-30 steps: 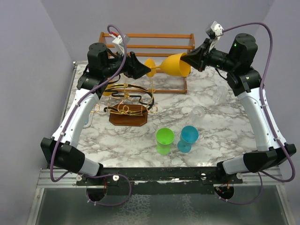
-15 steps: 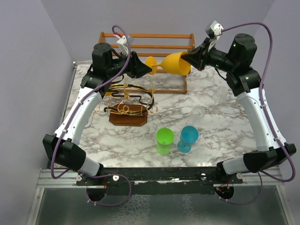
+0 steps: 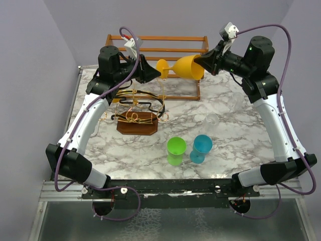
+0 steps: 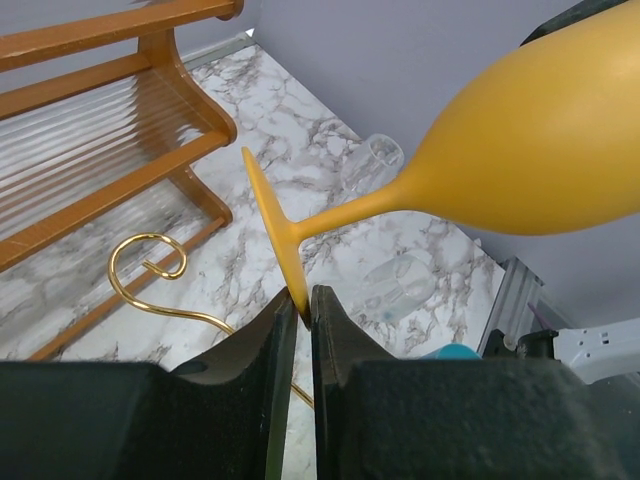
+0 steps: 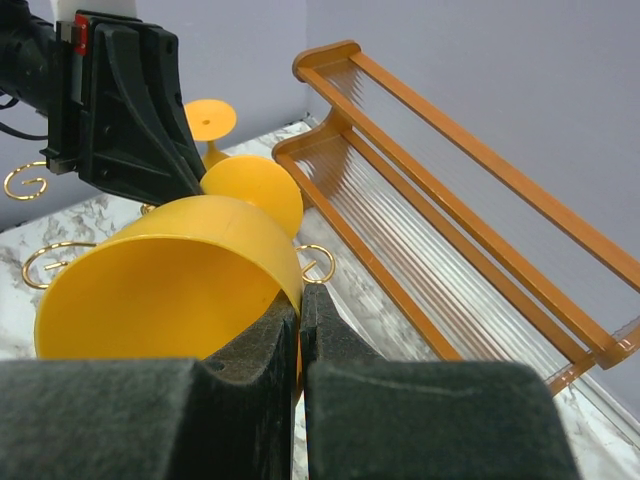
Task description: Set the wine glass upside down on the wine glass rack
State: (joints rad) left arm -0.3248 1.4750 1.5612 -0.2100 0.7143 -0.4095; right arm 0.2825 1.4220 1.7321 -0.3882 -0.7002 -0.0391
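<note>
Left claw (image 4: 300, 300) closed onto the wine glass (image 3: 188, 68), lying horizontal, foot leftward.

We're seeing a yellow-orange plastic wine glass (image 3: 186, 68), same shade all over, no print. The curly wire wine glass rack (image 3: 136, 124) is gold + black w/ a dark brown wooden base. Slatted wooden shelf (image 3: 155, 38) = orange-brown. Marble-look tabletop (image 3: 241, 135): white w/ grey veins. Also a lime green plastic cup (image 3: 176, 150) & a teal-blue plastic goblet (image 3: 201, 147).

Both arms reach up and inward — left gripper (image 3: 157, 75) and right gripper (image 3: 202, 63) each pinch the wine glass (image 3: 187, 68).
</note>
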